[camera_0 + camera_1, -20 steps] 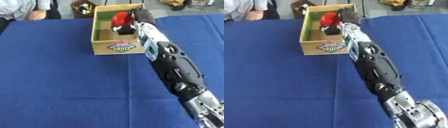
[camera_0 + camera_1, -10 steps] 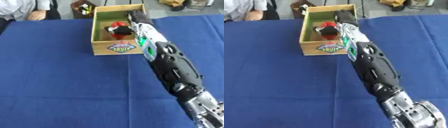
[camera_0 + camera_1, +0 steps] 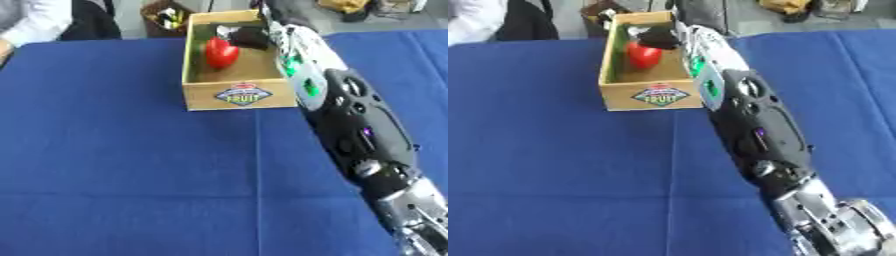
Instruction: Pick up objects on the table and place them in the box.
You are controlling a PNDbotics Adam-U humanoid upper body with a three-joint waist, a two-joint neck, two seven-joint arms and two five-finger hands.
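Observation:
A wooden fruit box [image 3: 241, 96] stands at the far middle of the blue table [image 3: 122, 165]. A red, rounded object [image 3: 220, 52] lies inside the box, on its left side. My right arm stretches up from the lower right, and my right hand [image 3: 248, 36] hangs over the far end of the box, just beyond the red object and apart from it. Its dark fingers look relaxed and hold nothing. My left hand does not show in either view.
Behind the box stands a dark bin [image 3: 166, 17] with yellowish things in it. A person's white sleeve [image 3: 35, 22] shows at the far left corner, off the cloth. My right arm [image 3: 350, 125] covers the strip of table right of the box.
The red object, held over the box a second ago, has gone down and now lies on the box floor. My right hand has let go of it and risen a little.

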